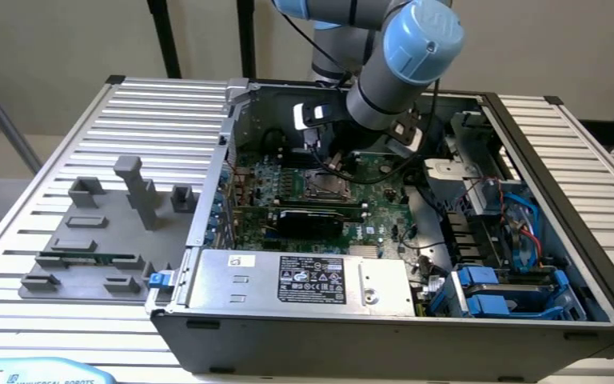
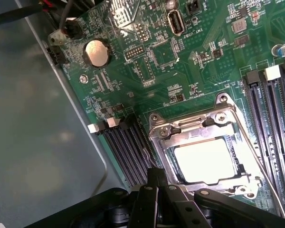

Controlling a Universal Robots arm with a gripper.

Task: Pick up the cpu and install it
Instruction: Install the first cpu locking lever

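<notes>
As cpu [image 2: 205, 160] lies (socketed), end effector [image 2: 156, 179] beside

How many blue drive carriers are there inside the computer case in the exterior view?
2 blue drive carriers, both inside the computer case at the exterior view's lower right: one, and the other just below it, nearer the camera. More may be hidden deeper inside.

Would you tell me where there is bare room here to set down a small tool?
Free: the table slats between the grey tray and the far edge, on the exterior view's left of the computer case, and the slatted strip on that view's right. Crowded: inside the case, with motherboard, cables, drive cages and the arm over the CPU socket.
</notes>
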